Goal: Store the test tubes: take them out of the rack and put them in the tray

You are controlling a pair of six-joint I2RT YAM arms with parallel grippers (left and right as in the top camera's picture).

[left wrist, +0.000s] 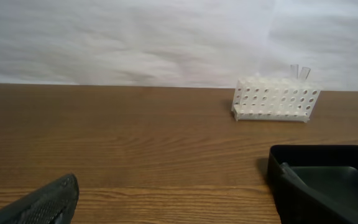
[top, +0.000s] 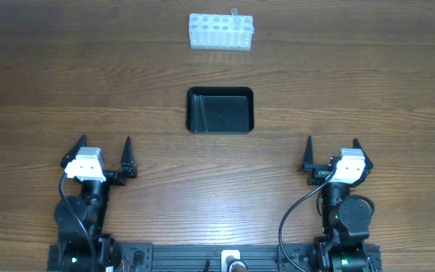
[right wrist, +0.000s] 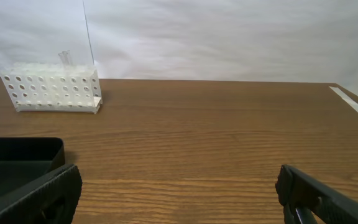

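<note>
Fingers (top: 129, 156) apart; tube (top: 235, 12) in rack (top: 219, 32)

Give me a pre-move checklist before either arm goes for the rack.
1. Test tube rack upright: ok.
2. Test tube standing in it to pick: ok, at its right end.
3. How many tubes it holds: cannot tell.
4. Black tray open, nothing above it: ok.
5. Left gripper open and empty: ok.
6. Right gripper open and empty: ok.
</note>
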